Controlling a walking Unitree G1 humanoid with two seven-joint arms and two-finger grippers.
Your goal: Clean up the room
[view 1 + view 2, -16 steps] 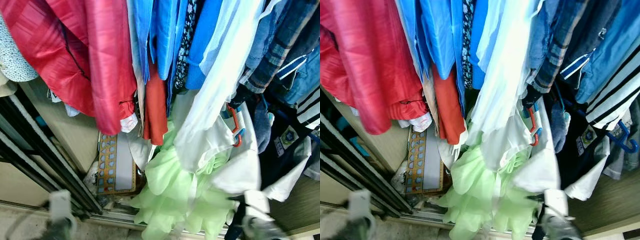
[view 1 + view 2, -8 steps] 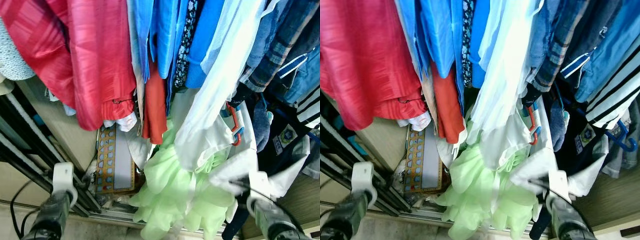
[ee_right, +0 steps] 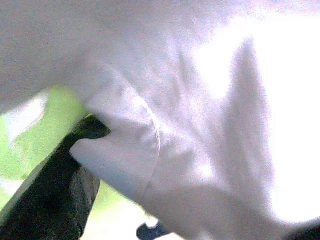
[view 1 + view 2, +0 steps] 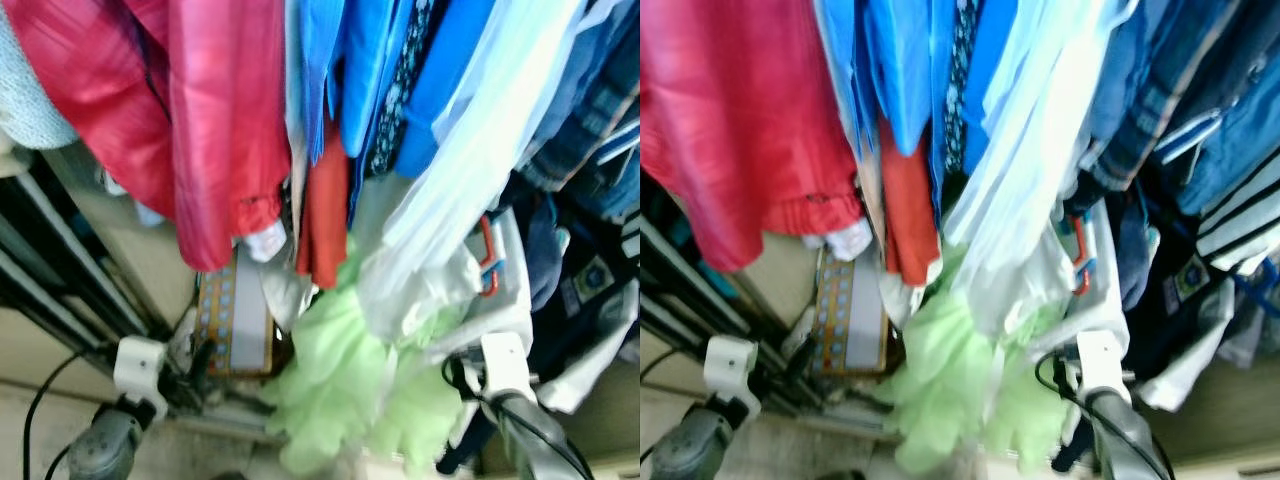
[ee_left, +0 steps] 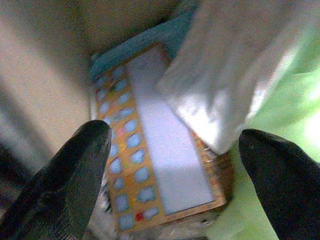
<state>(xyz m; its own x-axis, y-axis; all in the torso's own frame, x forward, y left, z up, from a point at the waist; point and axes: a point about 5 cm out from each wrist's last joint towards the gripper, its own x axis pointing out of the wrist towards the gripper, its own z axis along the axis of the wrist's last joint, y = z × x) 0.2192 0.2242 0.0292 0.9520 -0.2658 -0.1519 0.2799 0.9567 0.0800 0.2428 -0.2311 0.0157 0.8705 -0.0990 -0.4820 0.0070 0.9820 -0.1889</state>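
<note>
Evidently, the stiff, flat puzzle board [image 5: 150, 160] is framed by the left gripper [image 5: 170, 170]'s wide-open, empty fingers; its edge should be pinched. Whether the right gripper [image 3: 165, 165]'s fingers grip the soft white cloth [image 3: 210, 125] cannot be told.

Bright, motion-blurred, washed-out whites

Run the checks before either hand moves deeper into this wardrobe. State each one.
1. Left hand open: ok, its fingers stand wide apart.
2. Left hand aimed at the patterned board on the wardrobe floor: ok, the board lies between the fingers, not touched yet.
3. Board free to lift: not ok, a white cloth hangs over its far corner.
4. Right hand clear of clothes: not ok, white garment drapes across it, one finger against the fabric.
5. Right hand's grip: cannot tell.
6. Head views sharp enough to judge the green garment: not ok, blurred.
</note>
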